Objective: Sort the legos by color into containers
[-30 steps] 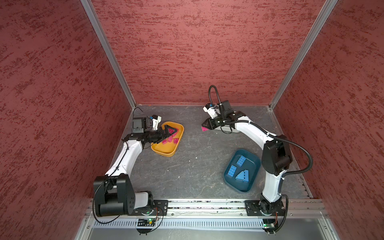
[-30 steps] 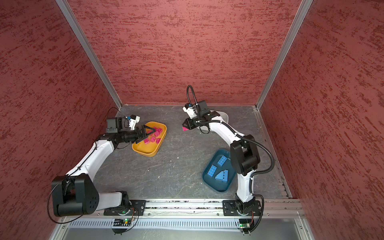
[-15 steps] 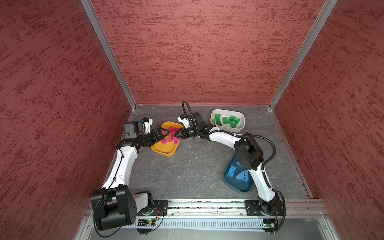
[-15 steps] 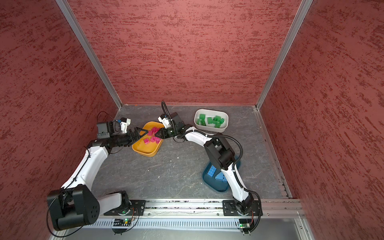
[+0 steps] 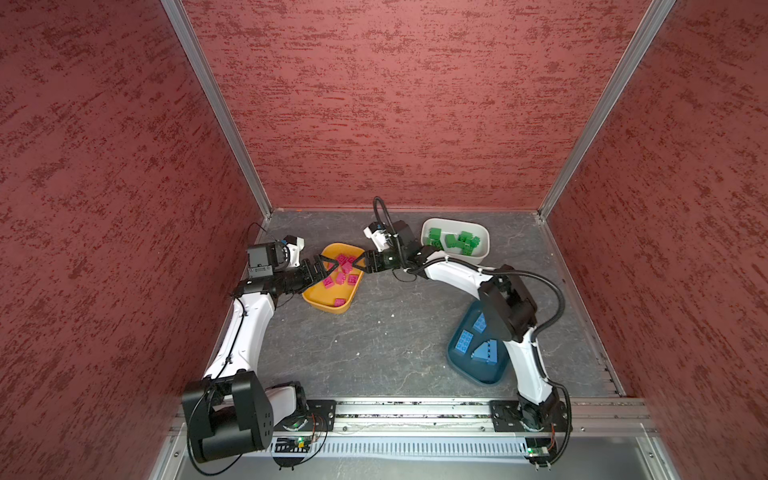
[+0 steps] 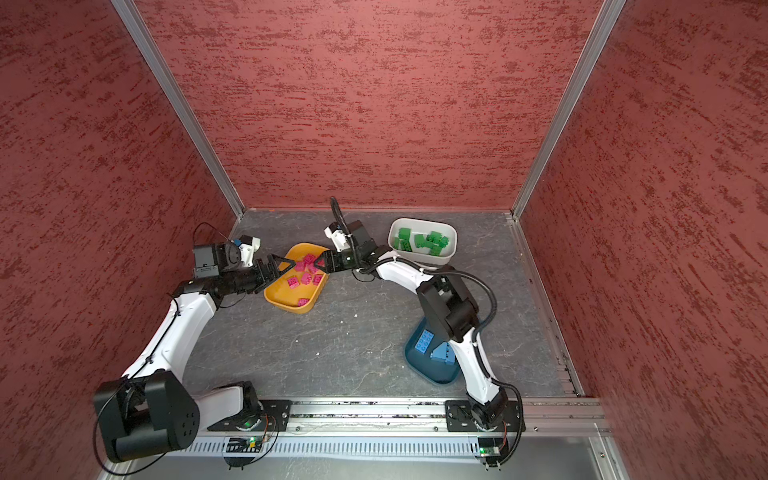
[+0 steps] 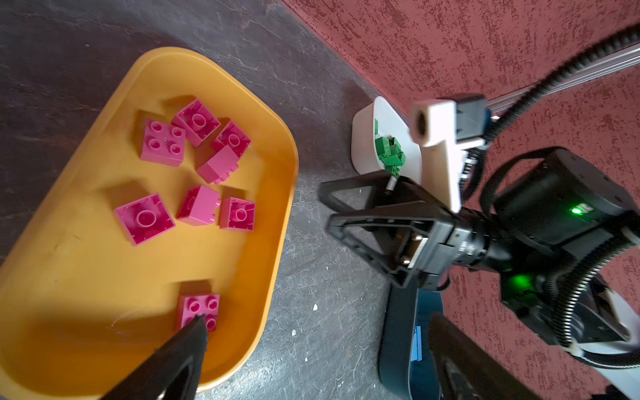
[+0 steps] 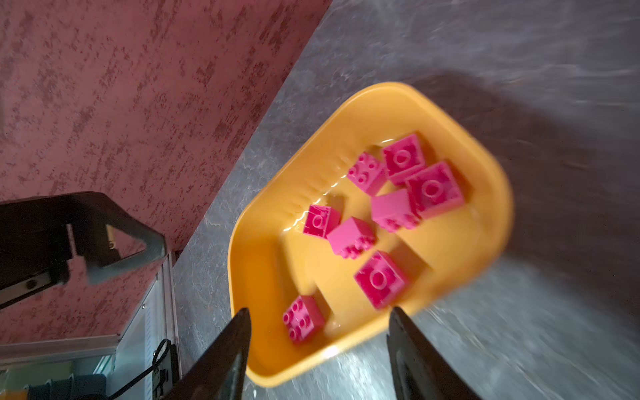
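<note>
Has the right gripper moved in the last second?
Yes. The right gripper swung left, away from the white bin it was over, and now sits at the yellow bin's right rim, jaws open and empty.

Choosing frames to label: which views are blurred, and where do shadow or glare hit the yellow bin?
Right wrist view: motion blur smears the table and yellow bin, glare streaks beside the pink bricks. Left wrist view: bin sharp, one corner in deep shadow, white camera mount soft. Both top views: sharp, evenly lit.
</note>
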Robot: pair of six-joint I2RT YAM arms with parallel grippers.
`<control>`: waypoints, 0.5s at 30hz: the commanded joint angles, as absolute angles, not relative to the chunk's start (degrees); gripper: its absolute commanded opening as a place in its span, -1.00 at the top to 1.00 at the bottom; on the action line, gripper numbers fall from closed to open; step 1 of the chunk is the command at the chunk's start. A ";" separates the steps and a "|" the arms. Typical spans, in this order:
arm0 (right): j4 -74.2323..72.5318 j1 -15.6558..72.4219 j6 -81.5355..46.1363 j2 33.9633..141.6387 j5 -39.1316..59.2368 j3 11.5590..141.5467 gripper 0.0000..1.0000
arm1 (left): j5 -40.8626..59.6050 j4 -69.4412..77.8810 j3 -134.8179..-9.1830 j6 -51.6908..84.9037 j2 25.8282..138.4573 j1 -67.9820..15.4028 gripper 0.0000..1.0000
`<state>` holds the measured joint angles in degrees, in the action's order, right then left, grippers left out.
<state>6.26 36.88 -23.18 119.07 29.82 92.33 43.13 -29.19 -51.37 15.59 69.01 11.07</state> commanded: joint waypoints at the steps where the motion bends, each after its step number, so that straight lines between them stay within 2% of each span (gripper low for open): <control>1: 7.65 30.50 -18.55 107.29 25.25 86.02 -0.38 | 37.64 -29.56 -52.54 13.16 69.82 11.83 -0.99; 5: 11.49 22.63 -13.93 96.25 21.02 75.50 -0.53 | 25.55 -30.66 -54.71 9.97 71.27 11.05 -0.99; 9: 13.75 13.64 -8.75 86.32 13.84 66.00 -0.78 | 15.15 -26.42 -53.76 9.49 72.30 11.54 -0.99; 12: 12.51 6.58 -6.80 80.02 9.95 59.26 -0.93 | 8.96 -19.15 -51.54 9.11 73.81 11.38 -0.99; 15: 7.65 0.57 -6.21 75.60 5.83 52.20 -0.97 | 5.54 -12.63 -49.44 7.30 75.48 11.60 -0.99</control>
<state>10.31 4.45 -9.67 78.78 12.80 56.77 13.61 -20.82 -51.53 9.98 74.04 11.16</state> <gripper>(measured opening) 0.981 0.994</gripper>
